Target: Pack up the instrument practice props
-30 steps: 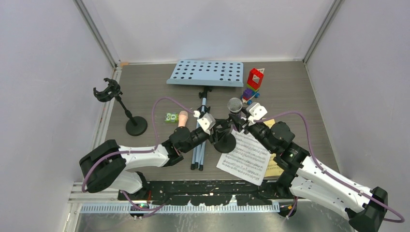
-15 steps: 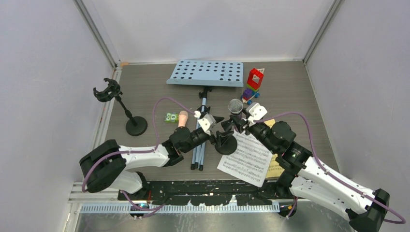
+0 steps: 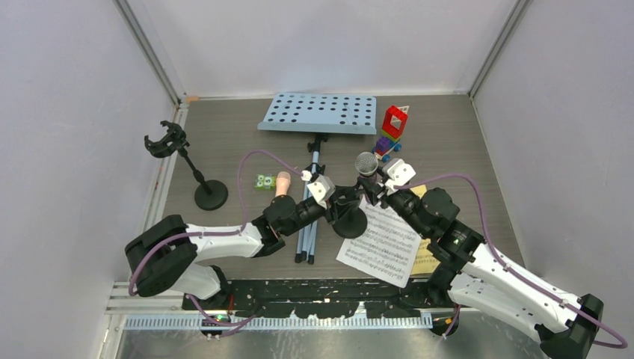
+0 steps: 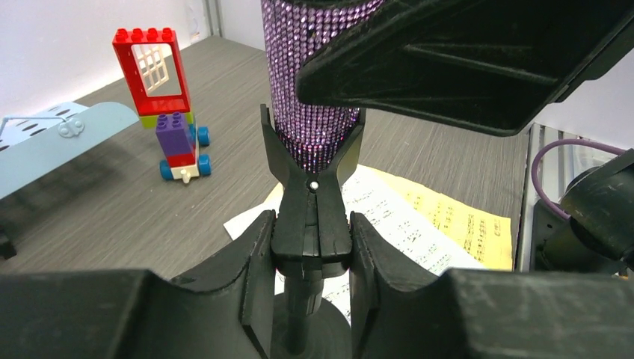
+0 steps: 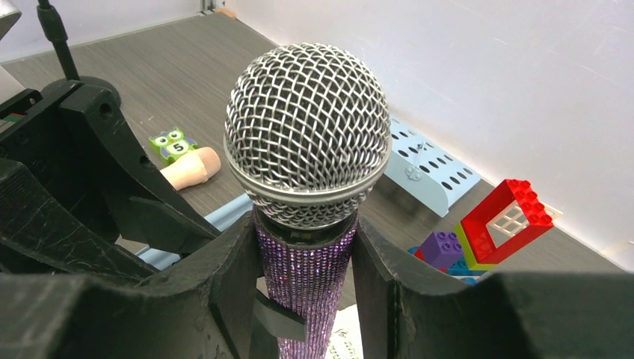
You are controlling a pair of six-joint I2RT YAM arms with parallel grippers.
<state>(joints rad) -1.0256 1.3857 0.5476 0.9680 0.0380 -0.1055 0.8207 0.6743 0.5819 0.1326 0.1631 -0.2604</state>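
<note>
The purple glitter microphone [image 3: 365, 164] stands upright in the clip of a black round-based mic holder [image 3: 349, 222] at the table's middle. My left gripper [image 3: 340, 202] is shut on that holder's clip [image 4: 312, 224], just below the microphone's body [image 4: 314, 112]. My right gripper [image 3: 370, 185] is shut on the purple body [image 5: 306, 277] under the mesh head [image 5: 306, 127]. The white score sheet [image 3: 383, 243] and yellow score sheet [image 3: 426, 258] lie under and right of the holder. The peach microphone [image 3: 282, 183] lies flat. The pale-blue music rack [image 3: 319, 113] lies at the back, its tripod legs [image 3: 308, 224] folded.
A second black mic holder [image 3: 202, 183] stands at the left, empty. A small green block [image 3: 262, 182] lies beside the peach microphone. A colourful toy brick car [image 3: 391, 131] stands right of the rack. Walls enclose the table on three sides.
The right gripper and purple microphone have shifted very slightly to the right. The left gripper opened and has closed again on the holder's clip, and the holder's base has barely moved.
</note>
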